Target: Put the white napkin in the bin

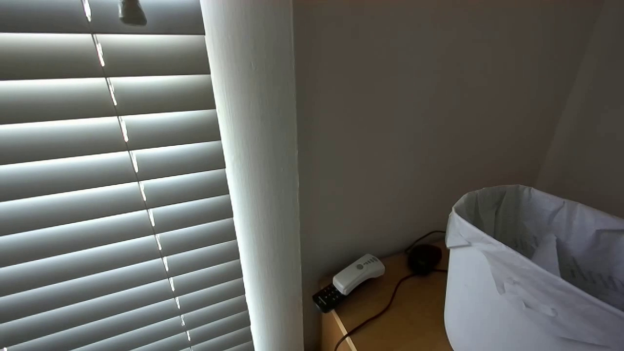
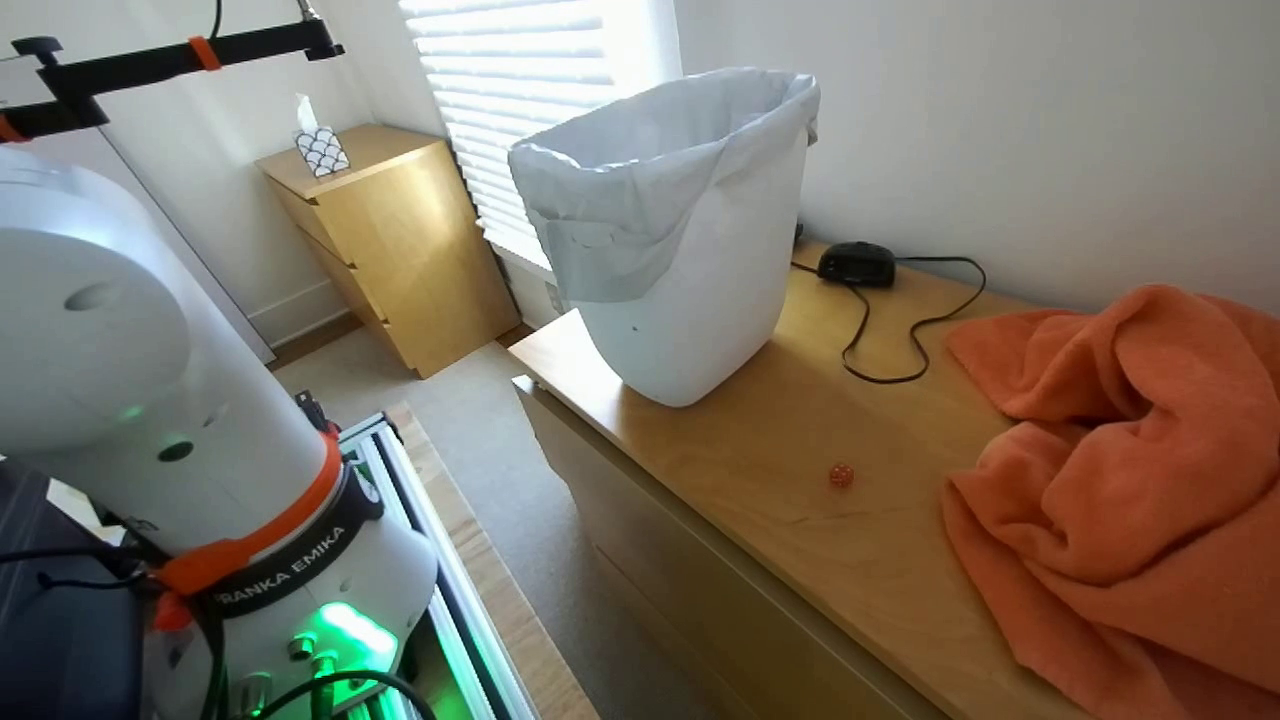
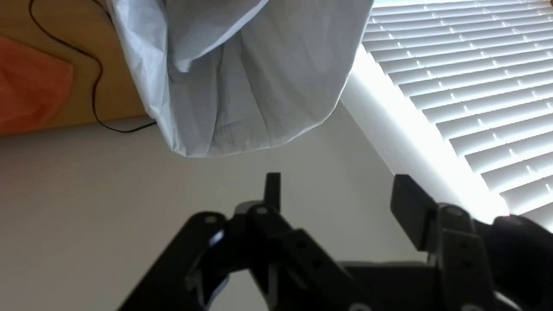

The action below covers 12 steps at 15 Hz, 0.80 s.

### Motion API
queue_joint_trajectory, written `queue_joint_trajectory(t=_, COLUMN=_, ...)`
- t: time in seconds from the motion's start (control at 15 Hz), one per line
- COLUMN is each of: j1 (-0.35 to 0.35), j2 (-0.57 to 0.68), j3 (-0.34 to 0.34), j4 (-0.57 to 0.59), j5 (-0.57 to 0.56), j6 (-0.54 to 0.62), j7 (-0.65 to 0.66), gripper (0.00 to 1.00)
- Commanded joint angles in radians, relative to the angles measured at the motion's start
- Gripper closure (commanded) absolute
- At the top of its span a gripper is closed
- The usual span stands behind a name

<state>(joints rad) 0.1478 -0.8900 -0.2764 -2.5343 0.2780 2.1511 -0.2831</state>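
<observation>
The bin (image 2: 690, 290) is large, white and rounded, with a crinkled white bag folded over its rim. It stands upright on a wooden dresser and also shows in an exterior view (image 1: 487, 297). In the wrist view the bag-lined bin (image 3: 293, 86) fills the top middle. A pale pointed flap (image 1: 547, 256) shows inside the bin; I cannot tell whether it is the napkin or a fold of the bag. No napkin shows clearly elsewhere. My gripper (image 3: 336, 183) is open and empty, apart from the bin in the wrist view, with wall behind. Both exterior views leave the gripper out.
A black device (image 2: 857, 265) with a cable lies behind the bin. An orange towel (image 2: 1130, 480) and a small red object (image 2: 841, 475) lie on the dresser (image 2: 800, 560). A white remote (image 1: 358, 273) rests on a black remote (image 1: 327, 298). Blinds (image 1: 117, 146) cover the window.
</observation>
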Motion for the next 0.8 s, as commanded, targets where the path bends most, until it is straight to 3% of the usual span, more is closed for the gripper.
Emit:
queue_joint_trajectory(t=0.0, j1=-0.014, j2=-0.007, j3=-0.005, j4=0.007, j5=0.033, j6=-0.059, j7=-0.016, gripper=0.0)
queue_joint_trajectory(t=0.47, j1=-0.112, j2=0.005, j3=0.034, j4=0.012, j5=-0.015, j6=-0.041, j7=0.026, gripper=0.0)
queue_joint_trajectory(t=0.73, j1=-0.096, j2=0.003, j3=0.028, j4=0.006, j5=0.007, j6=-0.025, j7=0.001, gripper=0.0)
